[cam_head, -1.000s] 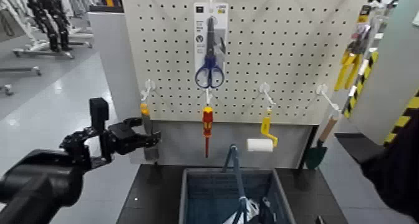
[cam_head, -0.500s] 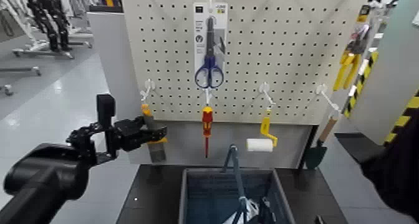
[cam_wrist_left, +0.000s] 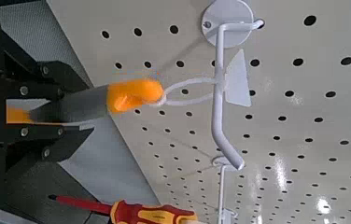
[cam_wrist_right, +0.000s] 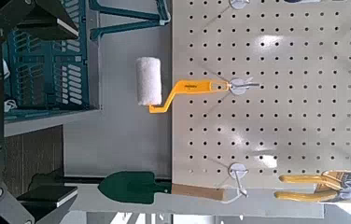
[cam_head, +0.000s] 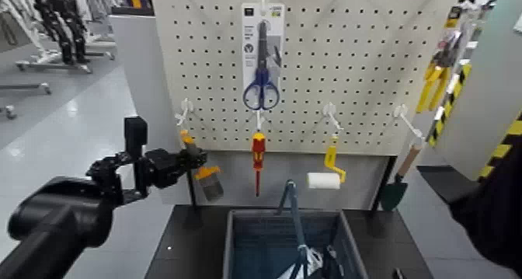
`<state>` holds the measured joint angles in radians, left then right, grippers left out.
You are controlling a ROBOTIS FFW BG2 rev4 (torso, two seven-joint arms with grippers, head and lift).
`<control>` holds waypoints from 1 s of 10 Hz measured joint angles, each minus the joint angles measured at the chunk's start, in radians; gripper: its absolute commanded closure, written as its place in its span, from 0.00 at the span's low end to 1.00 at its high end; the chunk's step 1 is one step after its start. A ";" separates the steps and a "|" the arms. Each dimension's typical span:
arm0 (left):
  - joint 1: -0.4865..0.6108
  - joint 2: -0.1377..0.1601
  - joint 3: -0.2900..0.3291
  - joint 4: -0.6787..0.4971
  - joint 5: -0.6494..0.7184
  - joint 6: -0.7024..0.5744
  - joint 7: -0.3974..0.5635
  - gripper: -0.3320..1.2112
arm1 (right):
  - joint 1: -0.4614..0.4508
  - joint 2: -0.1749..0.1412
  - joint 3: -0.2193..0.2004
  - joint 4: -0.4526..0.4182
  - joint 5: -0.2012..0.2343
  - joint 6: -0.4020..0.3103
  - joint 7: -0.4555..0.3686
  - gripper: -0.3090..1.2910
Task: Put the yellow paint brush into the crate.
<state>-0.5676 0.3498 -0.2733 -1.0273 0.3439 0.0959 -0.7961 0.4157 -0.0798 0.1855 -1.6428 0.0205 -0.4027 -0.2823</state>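
Note:
The yellow paint brush (cam_head: pixel 203 173) hangs by its loop from a white hook (cam_head: pixel 184 111) at the pegboard's lower left. It is tilted, with its dark bristles swung toward the screwdriver. My left gripper (cam_head: pixel 185 158) is shut on its orange handle, just below the hook. In the left wrist view the orange handle tip (cam_wrist_left: pixel 134 93) sticks out past the fingers (cam_wrist_left: pixel 35 77), its loop still on the hook (cam_wrist_left: pixel 222 103). The crate (cam_head: pixel 228 247) sits on the dark table below and to the right. My right gripper (cam_wrist_right: pixel 34 103) stands open, off to the right, away from the board.
Blue scissors (cam_head: pixel 261 80), a red-and-yellow screwdriver (cam_head: pixel 258 154), a yellow-handled roller (cam_head: pixel 325 177) and a green trowel (cam_head: pixel 394 190) hang on the pegboard (cam_head: pixel 365 57). The crate holds a blue handle and some white material. My right arm (cam_head: pixel 489 212) shows dark at the right edge.
My left gripper has moved right to the brush and shut on its handle. The brush has tipped, its bristle end swinging right.

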 measured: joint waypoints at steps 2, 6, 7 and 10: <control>0.008 -0.001 0.009 -0.004 0.000 -0.005 -0.001 0.93 | 0.001 0.000 -0.001 0.001 0.000 -0.002 0.000 0.28; 0.033 -0.002 0.028 -0.041 0.000 -0.006 0.000 0.95 | 0.000 -0.002 -0.001 0.005 -0.002 -0.007 0.000 0.28; 0.052 -0.002 0.041 -0.077 0.000 0.006 0.007 0.98 | 0.000 -0.002 -0.002 0.006 -0.003 -0.009 0.000 0.28; 0.136 -0.009 0.099 -0.219 0.003 0.053 0.030 0.98 | 0.000 -0.002 -0.003 0.008 -0.007 -0.010 0.000 0.28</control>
<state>-0.4314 0.3410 -0.1744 -1.2466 0.3472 0.1493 -0.7662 0.4158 -0.0822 0.1825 -1.6352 0.0138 -0.4127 -0.2823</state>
